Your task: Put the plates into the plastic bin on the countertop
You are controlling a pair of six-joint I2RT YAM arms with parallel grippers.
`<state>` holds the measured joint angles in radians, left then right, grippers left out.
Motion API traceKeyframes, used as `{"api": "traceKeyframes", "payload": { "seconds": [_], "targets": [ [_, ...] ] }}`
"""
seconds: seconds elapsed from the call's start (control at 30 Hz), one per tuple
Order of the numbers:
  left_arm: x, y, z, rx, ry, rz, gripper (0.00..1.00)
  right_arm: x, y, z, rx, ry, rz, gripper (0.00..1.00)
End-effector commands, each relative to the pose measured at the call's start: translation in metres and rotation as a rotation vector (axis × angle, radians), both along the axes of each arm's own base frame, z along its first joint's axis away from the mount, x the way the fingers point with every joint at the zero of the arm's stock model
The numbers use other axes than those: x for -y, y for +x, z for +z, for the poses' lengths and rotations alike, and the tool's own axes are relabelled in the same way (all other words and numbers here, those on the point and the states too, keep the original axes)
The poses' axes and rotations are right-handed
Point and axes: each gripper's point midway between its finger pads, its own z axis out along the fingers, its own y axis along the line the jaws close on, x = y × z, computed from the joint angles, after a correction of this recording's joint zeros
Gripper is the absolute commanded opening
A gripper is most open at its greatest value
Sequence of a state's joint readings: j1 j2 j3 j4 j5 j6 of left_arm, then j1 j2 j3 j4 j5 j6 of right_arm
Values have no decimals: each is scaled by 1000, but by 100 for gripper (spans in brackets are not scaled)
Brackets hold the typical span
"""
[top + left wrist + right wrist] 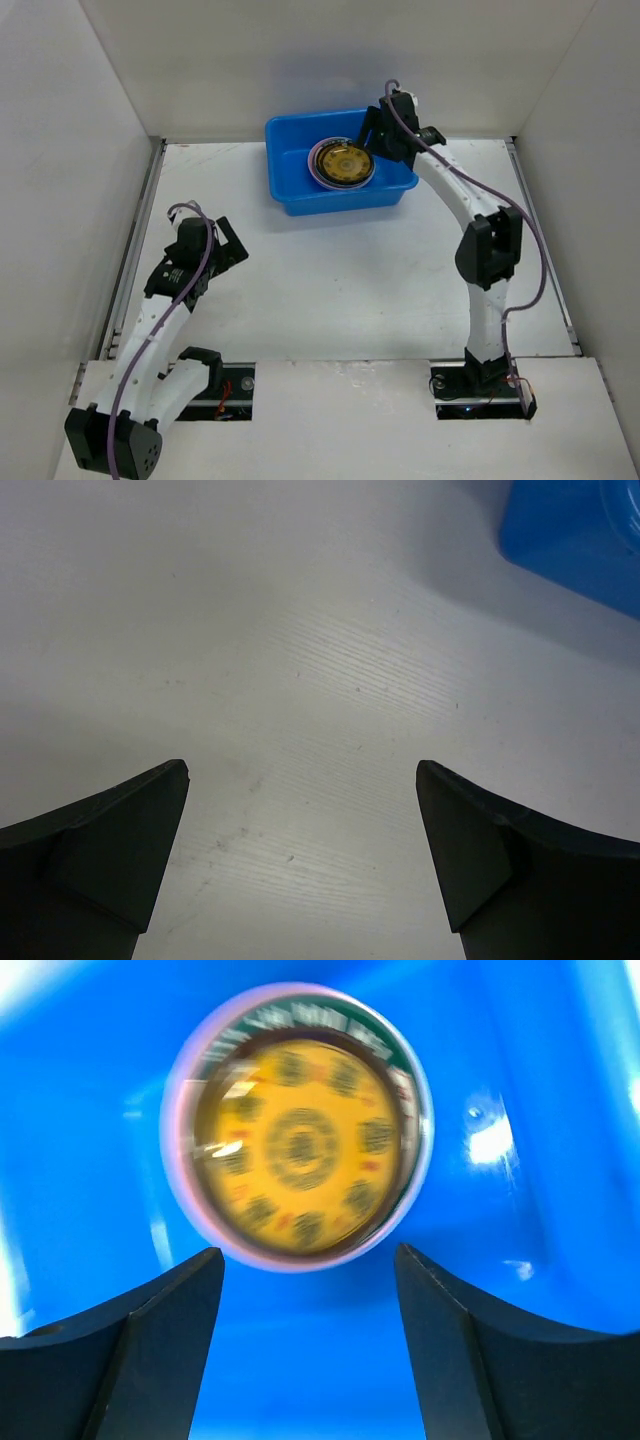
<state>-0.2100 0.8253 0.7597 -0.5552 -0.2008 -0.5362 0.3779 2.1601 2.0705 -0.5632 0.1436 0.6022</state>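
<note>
A bright blue plastic bin (340, 203) stands on the white countertop (340, 290), with a stack of plates (342, 163) lying flat on its floor about midway along its length. The top plate is a yellow-gold plate (295, 1150) with a dark ornate rim. Under it a green patterned rim (300, 1012) and a pink plate (172, 1195) peek out, and how many more lie below cannot be told. Blue floor shows to the left and right of the stack, while the bin's near wall is close beside it. The right gripper (308, 1255) hovers over the bin's far right corner, its fingers spread and holding nothing. This wrist view is blurred, so whether the fingertips touch the stack cannot be told. The right arm (470, 220) runs from the bin's right end back toward the near edge. Just behind the bin rises the white back wall (330, 60). On the near side of the bin lies a broad stretch of bare countertop. The left gripper (300, 770) hangs over that surface, well to the near left of the bin, fingers wide apart with nothing between them. A corner of the bin (570, 535) shows at the top right of its wrist view. A white side wall (60, 180) closes the space left of the bin.
</note>
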Motion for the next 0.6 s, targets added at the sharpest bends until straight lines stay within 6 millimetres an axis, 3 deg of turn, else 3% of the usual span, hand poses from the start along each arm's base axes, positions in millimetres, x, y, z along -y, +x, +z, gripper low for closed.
{"api": "traceKeyframes", "payload": {
  "seconds": [0.0,0.1,0.2,0.33,0.4,0.57],
  "targets": [
    [1,15,12,52,20,-8,100,1,-37,102,194,-87,49,76],
    [-2,21,8,53,34,11,100,13,-70,129,257,-146,51,79],
    [-1,28,2,54,34,42,100,35,-105,136,291,-186,34,82],
    [5,40,-4,64,59,65,100,71,-151,122,308,-215,-18,87],
    [6,46,-5,67,89,73,100,100,-176,110,313,-242,-72,100],
    [8,57,-6,58,168,100,100,166,-227,82,306,-336,-225,100]
  ]
}}
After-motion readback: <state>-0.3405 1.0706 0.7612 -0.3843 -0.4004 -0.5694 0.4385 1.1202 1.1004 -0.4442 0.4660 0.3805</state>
